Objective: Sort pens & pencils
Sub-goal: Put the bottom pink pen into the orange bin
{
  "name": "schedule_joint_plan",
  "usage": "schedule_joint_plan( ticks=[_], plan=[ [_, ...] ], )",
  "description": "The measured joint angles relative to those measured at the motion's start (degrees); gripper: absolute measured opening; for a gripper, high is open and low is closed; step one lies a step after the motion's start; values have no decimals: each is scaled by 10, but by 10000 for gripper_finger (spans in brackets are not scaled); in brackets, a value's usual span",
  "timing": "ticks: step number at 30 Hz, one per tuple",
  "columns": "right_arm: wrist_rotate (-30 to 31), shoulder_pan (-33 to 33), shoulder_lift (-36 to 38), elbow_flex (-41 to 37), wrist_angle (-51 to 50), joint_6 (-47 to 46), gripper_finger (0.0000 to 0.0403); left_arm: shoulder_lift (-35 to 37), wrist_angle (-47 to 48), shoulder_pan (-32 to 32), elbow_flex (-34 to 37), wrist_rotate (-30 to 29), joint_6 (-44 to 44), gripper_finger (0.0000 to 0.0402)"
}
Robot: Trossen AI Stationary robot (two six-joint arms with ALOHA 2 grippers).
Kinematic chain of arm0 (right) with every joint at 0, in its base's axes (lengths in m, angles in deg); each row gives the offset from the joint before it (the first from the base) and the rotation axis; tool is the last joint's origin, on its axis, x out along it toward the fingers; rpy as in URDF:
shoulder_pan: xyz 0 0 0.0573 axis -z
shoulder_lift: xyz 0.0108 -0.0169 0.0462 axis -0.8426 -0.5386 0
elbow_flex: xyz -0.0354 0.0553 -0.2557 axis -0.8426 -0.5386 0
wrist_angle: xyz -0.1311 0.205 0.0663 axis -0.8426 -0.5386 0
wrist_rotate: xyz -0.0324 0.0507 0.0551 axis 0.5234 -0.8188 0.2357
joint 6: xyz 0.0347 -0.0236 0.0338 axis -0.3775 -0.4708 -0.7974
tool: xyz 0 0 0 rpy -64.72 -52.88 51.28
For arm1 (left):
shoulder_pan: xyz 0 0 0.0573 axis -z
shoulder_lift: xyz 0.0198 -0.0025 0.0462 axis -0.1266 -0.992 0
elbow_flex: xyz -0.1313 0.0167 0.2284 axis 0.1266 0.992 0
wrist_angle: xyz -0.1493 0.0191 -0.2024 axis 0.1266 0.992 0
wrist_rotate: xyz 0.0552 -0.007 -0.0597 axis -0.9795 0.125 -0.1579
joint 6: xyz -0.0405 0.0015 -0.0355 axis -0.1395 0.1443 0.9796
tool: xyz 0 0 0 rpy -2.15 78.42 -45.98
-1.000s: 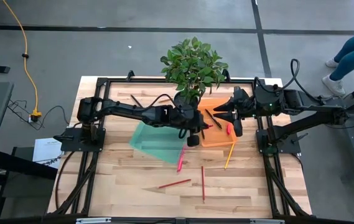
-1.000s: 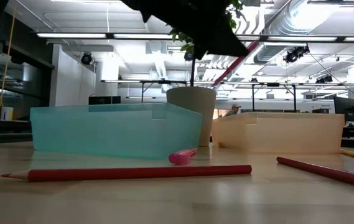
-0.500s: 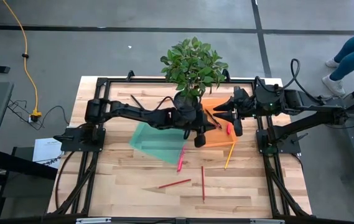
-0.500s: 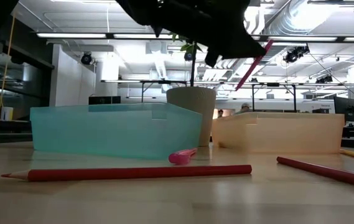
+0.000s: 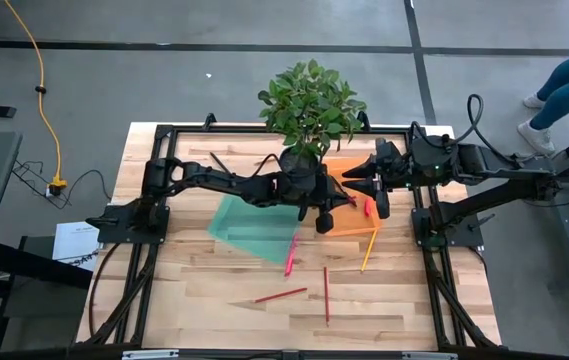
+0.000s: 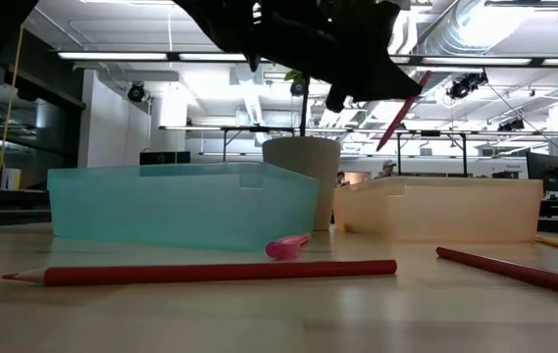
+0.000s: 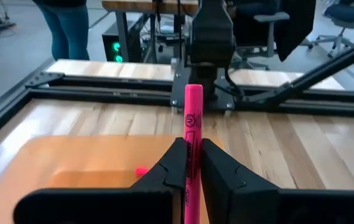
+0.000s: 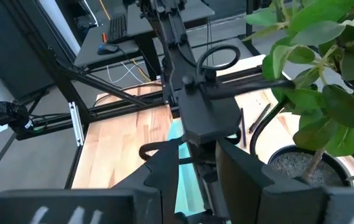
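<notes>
My left gripper [image 5: 324, 218] hangs over the left edge of the orange tray [image 5: 352, 222], shut on a bright pink pen [image 7: 193, 118] that also shows high up in the low view [image 6: 403, 103]. A black pen [image 5: 344, 190] and a pink pen [image 5: 368, 207] lie in that tray. Another pink pen [image 5: 290, 255] lies on the table by the green tray [image 5: 249, 230]. A yellow pencil [image 5: 369, 250] and two red pencils [image 5: 281, 295] [image 5: 326, 293] lie flat on the wood. My right gripper [image 5: 359, 180] waits open above the tray's far side. My left gripper pinches the pink pen's barrel [image 7: 193, 163] between its two fingers [image 7: 175, 158]. The fingers come nearly level from the table's left and lie across the pen. The pen stands steeply tilted, one end above the fingers, lifted clear above the orange tray.
A potted plant [image 5: 307, 110] stands at the far middle, its pot [image 6: 301, 176] between the two trays. Two black pens [image 5: 219, 162] lie at the far left of the table. A person's legs [image 5: 564, 90] show beyond the right edge. Bare wood lies at the near left.
My left gripper has moved toward the table's right edge, over the orange tray's left edge, tipping forward. The pink pen has gone with it and has come into the low view, still held and clear of the tray.
</notes>
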Motion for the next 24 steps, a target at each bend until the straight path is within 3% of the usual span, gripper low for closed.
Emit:
schedule_joint_plan(
  ticks=[24],
  plan=[
    [1, 0, 0, 0, 11, 2, 99, 1, -2, -18, 0, 56, -35, 19]
  ],
)
